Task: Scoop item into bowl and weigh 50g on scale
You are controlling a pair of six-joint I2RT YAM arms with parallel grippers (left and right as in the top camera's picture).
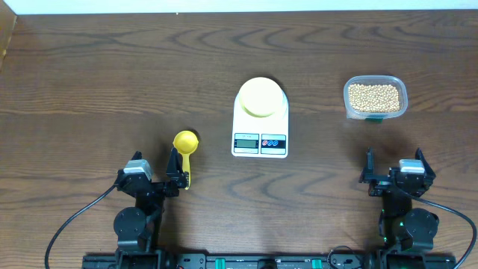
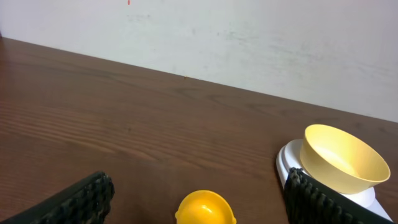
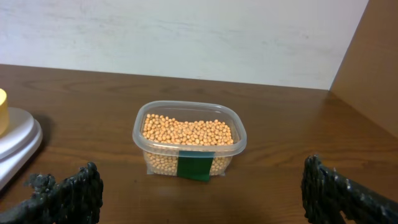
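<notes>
Bowl (image 1: pixel 260 97) sits centred on the scale (image 1: pixel 260 118), mid-table, display and buttons facing the arms; likely set there so weight reads as beans go in. Bowl looks empty in the left wrist view. Beans (image 1: pixel 374 96) fill a clear tub (image 1: pixel 376 98) at the far right, well apart from the scale and straight ahead of the right gripper (image 1: pixel 393 168), so that arm could steady it. Tub carries a green label on its near wall. Scoop (image 1: pixel 184 152) lies left of the scale, cup away from the robot, handle pointing back toward the left gripper (image 1: pixel 159 172); the handle end is just beside the right-hand finger, in easy reach for a grasp. Left gripper jaws are spread wide, nothing between them; scoop cup shows between the fingers (image 2: pixel 74 200) in the wrist view. Right gripper jaws also wide apart and empty, resting low near the table edge. Judgement: nothing scooped yet; first step is taking the scoop by its handle.
</notes>
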